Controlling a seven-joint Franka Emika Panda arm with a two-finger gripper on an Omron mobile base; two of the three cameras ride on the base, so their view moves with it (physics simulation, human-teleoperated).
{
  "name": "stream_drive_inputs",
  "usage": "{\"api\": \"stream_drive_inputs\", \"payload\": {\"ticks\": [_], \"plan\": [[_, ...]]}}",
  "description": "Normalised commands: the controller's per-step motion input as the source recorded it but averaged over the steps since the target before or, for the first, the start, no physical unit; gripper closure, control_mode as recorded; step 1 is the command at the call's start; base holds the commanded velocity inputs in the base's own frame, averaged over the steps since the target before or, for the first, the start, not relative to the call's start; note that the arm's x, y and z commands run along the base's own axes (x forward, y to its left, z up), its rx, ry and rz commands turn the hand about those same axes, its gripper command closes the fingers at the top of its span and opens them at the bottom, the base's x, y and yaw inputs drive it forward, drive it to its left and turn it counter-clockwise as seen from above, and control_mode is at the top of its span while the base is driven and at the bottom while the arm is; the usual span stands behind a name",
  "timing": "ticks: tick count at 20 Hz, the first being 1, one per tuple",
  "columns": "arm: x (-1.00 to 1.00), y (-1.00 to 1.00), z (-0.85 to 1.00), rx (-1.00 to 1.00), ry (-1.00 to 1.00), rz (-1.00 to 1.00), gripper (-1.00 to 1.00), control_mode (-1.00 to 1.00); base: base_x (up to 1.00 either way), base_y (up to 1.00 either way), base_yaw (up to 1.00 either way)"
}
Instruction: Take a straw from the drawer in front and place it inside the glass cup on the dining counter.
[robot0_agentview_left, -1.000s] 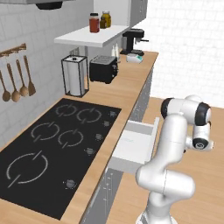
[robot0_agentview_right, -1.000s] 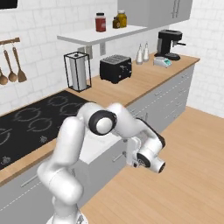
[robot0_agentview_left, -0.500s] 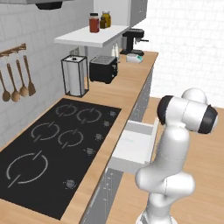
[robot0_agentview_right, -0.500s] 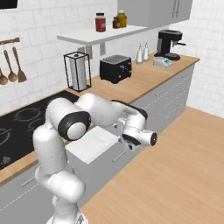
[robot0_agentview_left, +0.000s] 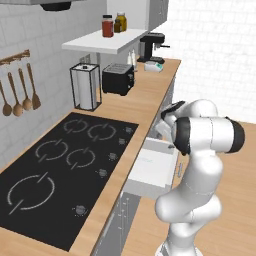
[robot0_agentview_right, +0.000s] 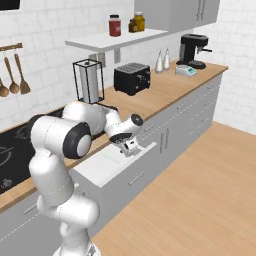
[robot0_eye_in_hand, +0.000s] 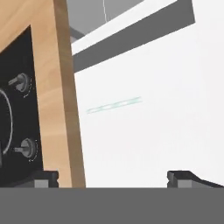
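The drawer (robot0_agentview_left: 150, 170) (robot0_agentview_right: 102, 165) (robot0_eye_in_hand: 166, 109) stands pulled out from under the wood counter, showing its white inner box. A thin, pale greenish straw (robot0_eye_in_hand: 113, 105) lies flat on the drawer's white floor. My gripper (robot0_agentview_right: 129, 146) (robot0_agentview_left: 167, 129) (robot0_eye_in_hand: 113, 178) hangs above the open drawer, pointing down into it, open and holding nothing. In the hand view its dark fingertips (robot0_eye_in_hand: 43, 177) stand wide apart, with the straw ahead of them and apart from them. The glass cup and the dining counter are out of view.
A black cooktop (robot0_agentview_left: 60, 170) with knobs (robot0_eye_in_hand: 21, 82) borders the drawer on the counter. Further along stand a paper towel holder (robot0_agentview_left: 85, 87), a toaster (robot0_agentview_left: 118, 79), shakers (robot0_agentview_right: 162, 61) and a coffee machine (robot0_agentview_right: 192, 50). Open wood floor (robot0_agentview_right: 200, 200) lies to the right.
The arm has swung back from over the floor toward the counter, bringing the hand above the open drawer. The jaws have stayed open and the drawer has not moved.
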Motion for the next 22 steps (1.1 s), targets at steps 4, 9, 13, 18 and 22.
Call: {"api": "stream_drive_inputs", "payload": {"ticks": [4,9,13,18,22], "plan": [[0.46,0.17,-0.28,-0.24,0.19,0.14,-1.0,-1.0,0.0,0.0,0.0],[0.26,-0.01,-0.44,-0.14,0.08,0.23,-1.0,-1.0,0.0,0.0,0.0],[0.04,-0.12,-0.45,-0.05,0.0,0.25,-1.0,-1.0,0.0,0.0,0.0],[-0.01,-0.26,-0.42,-0.02,0.0,0.2,-1.0,-1.0,0.0,0.0,0.0],[-0.18,-0.43,-0.33,0.0,0.0,0.11,-1.0,-1.0,0.0,0.0,0.0]]}}
